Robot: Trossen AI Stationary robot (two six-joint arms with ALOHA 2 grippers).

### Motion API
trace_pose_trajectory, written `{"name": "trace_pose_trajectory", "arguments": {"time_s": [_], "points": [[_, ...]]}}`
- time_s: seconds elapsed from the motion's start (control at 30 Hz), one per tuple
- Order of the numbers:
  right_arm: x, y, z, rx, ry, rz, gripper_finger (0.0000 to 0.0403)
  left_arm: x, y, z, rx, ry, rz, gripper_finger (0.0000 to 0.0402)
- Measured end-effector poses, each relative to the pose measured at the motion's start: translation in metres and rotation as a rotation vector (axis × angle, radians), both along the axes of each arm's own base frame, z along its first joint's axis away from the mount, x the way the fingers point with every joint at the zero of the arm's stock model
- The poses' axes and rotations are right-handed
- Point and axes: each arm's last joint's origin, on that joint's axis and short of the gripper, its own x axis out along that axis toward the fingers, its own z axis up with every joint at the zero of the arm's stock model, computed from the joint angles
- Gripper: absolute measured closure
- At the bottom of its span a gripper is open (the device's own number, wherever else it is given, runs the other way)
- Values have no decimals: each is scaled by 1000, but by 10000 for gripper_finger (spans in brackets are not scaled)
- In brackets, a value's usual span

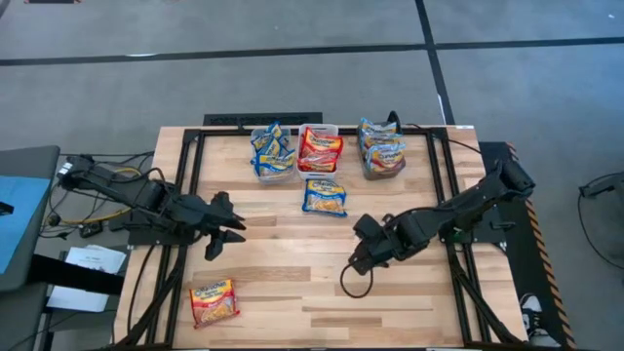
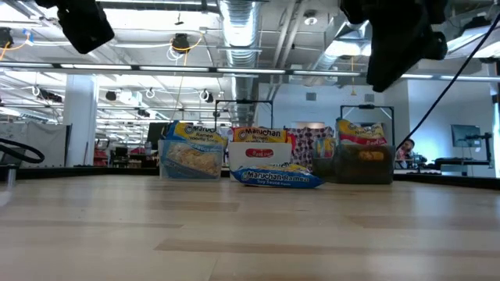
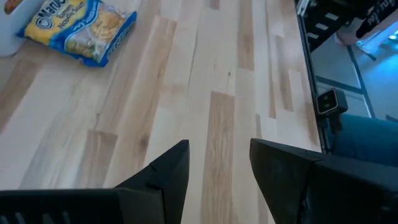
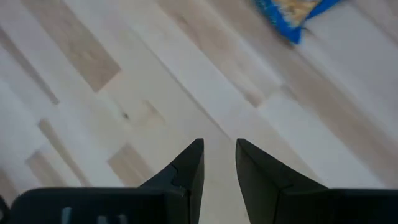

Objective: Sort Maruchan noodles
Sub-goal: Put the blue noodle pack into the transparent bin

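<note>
One blue-trimmed Maruchan noodle packet (image 1: 325, 197) (image 2: 277, 178) lies flat on the wooden table in front of the bins. A red-trimmed packet (image 1: 214, 301) lies flat near the table's front left corner. More packets stand in three bins along the far edge: blue ones in the clear bin (image 1: 273, 153), red ones in the white bin (image 1: 320, 149), others in the dark grey bin (image 1: 383, 151). My left gripper (image 1: 240, 223) (image 3: 219, 144) hovers open over bare wood at the left. My right gripper (image 1: 354, 260) (image 4: 219, 142) hovers open, slanting down, right of centre. Both hold nothing.
A black cable loop (image 1: 356, 283) hangs by my right gripper over the table. A black frame runs along the table's left, right and far sides (image 1: 439, 195). Bare wood lies between the two grippers and toward the near edge (image 1: 322, 312).
</note>
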Motion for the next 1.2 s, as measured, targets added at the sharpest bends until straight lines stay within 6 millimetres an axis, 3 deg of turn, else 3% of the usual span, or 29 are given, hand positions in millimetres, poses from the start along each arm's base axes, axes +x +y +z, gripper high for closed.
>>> {"name": "trace_pose_trajectory", "arguments": {"time_s": [0.2,0.5,0.93,1.2], "points": [[11,-5,-7,-35,-124,5,286,3,-2,6,1,-68,-17,246],[32,-33,-1,-116,-216,53,284,7,-3,14,23,-175,-47,246],[50,-78,7,-236,-278,85,198,7,-3,14,17,-174,-44,246],[53,-106,7,-248,-275,0,187,8,-3,14,-13,-169,-27,246]]}}
